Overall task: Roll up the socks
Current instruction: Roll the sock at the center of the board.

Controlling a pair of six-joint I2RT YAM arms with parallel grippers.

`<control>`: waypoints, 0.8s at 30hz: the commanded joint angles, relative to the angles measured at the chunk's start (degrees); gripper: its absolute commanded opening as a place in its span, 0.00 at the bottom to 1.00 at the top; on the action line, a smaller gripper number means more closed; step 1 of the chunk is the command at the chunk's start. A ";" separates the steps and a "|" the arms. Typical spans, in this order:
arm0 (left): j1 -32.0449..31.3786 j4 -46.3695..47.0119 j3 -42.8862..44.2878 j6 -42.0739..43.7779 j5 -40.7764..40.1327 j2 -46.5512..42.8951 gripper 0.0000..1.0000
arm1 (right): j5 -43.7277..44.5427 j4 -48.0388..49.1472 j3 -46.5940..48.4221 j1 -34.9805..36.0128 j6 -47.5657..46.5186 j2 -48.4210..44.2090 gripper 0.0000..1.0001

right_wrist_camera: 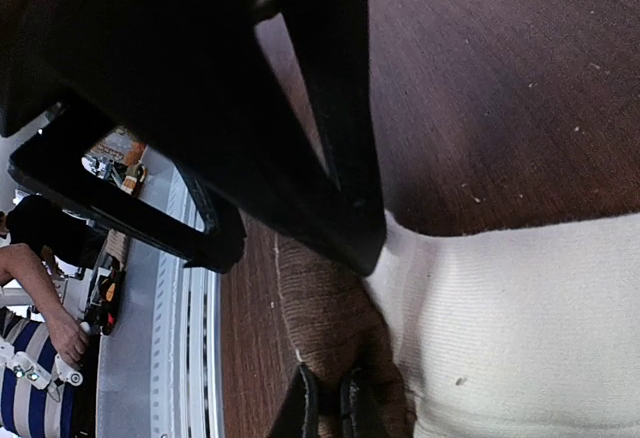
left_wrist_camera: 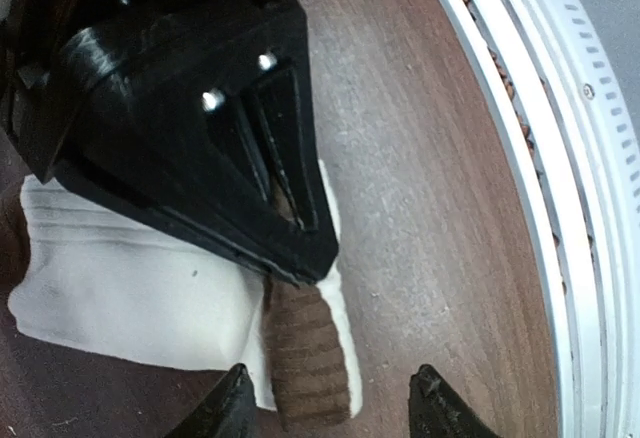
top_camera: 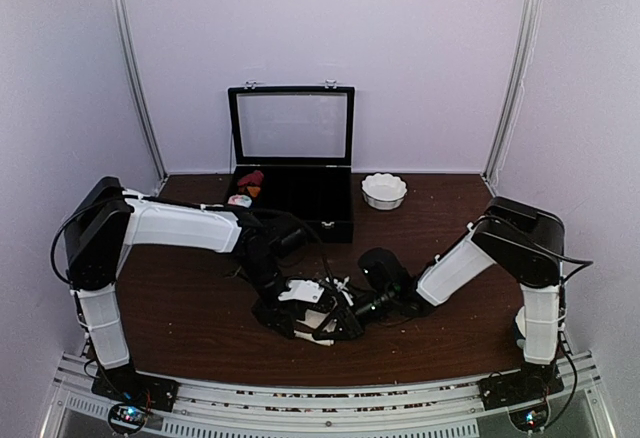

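Plainly the rolling is at an early stage. Both arms meet low over the near middle of the table (left_wrist_camera: 440, 158), where the socks (top_camera: 318, 324) lie under them. In the wrist views the cream sock (left_wrist_camera: 120, 288) is spread flat on the wood, with no coil or bundle in it. A tan ribbed end (left_wrist_camera: 310, 368), most likely the cuff of the second sock, pokes out at one edge of it. Whether that end lies on the cream fabric or is tucked inside it cannot be told, and the grippers hide the rest of the second sock.

The right gripper (right_wrist_camera: 328, 408) has its jaws drawn together, nipping a fold of the tan ribbed end just beside the cream edge. The left gripper (left_wrist_camera: 335, 413) stands with its jaws apart, one tip on each side of the tan ribbed end, touching nothing that can be seen.

By judgement, the socks are laid together and one end is pinned, while the whole turning-over into a tight roll is yet to be done. At the back, well apart from the work, a black box (top_camera: 335, 226) with its lid up holds a dark red and orange bundle (top_camera: 251, 180), and a white bowl (top_camera: 384, 191) sits beside it
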 commanded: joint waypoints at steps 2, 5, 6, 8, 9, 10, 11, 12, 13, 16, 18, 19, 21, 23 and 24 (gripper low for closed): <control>-0.52 4.88 2.46 -3.58 -0.69 3.61 0.39 | 9.91 -12.84 -5.83 -3.38 2.29 7.59 0.00; -0.53 3.03 3.77 -3.45 -0.85 6.11 0.18 | 9.41 -9.98 -6.52 -3.53 4.24 6.96 0.00; -0.53 2.11 4.38 -3.49 -1.03 7.14 0.16 | 9.24 -9.13 -6.73 -3.60 4.62 6.68 0.00; -0.54 0.50 5.84 -3.97 -1.41 8.84 0.13 | 9.28 -7.31 -7.32 -3.60 5.18 5.75 0.01; -0.53 0.20 6.37 -4.56 -1.76 9.48 0.12 | 9.27 -6.71 -7.51 -3.49 5.26 5.29 0.02; -0.53 -0.21 6.98 -5.02 -1.94 10.14 0.11 | 9.30 -5.82 -7.93 -3.49 5.41 4.77 0.05; -0.49 -0.62 7.70 -5.54 -2.16 10.66 0.10 | 9.44 -5.04 -8.34 -3.48 5.70 4.27 0.07; -0.40 -1.05 8.36 -6.17 -2.24 11.29 0.08 | 9.33 -4.46 -8.73 -3.46 5.80 3.82 0.09; -0.29 -1.80 9.16 -6.60 -1.90 11.91 0.06 | 9.23 -3.41 -9.33 -3.42 5.89 3.19 0.11; 0.16 -4.14 10.80 -6.88 -0.83 13.51 0.04 | 9.83 -3.07 -11.39 -3.36 4.78 0.88 0.23; 0.18 -4.80 10.83 -6.50 -2.09 14.17 0.02 | 11.70 -5.05 -12.53 -3.41 2.82 -1.34 0.71; 0.18 -4.96 10.73 -6.36 -2.91 14.44 0.01 | 12.63 -6.52 -13.02 -3.36 1.76 -2.48 0.96; 0.17 -5.38 10.61 -6.25 -4.60 14.81 0.01 | 14.41 -9.43 -13.54 -3.43 0.10 -4.81 1.00; 0.20 -5.56 10.63 -6.44 -6.22 14.87 0.00 | 15.53 -10.91 -14.41 -3.33 -0.85 -6.47 1.00; 0.23 -5.63 10.72 -6.54 -6.45 14.87 0.00 | 16.32 -11.37 -14.90 -3.34 -1.12 -7.16 1.00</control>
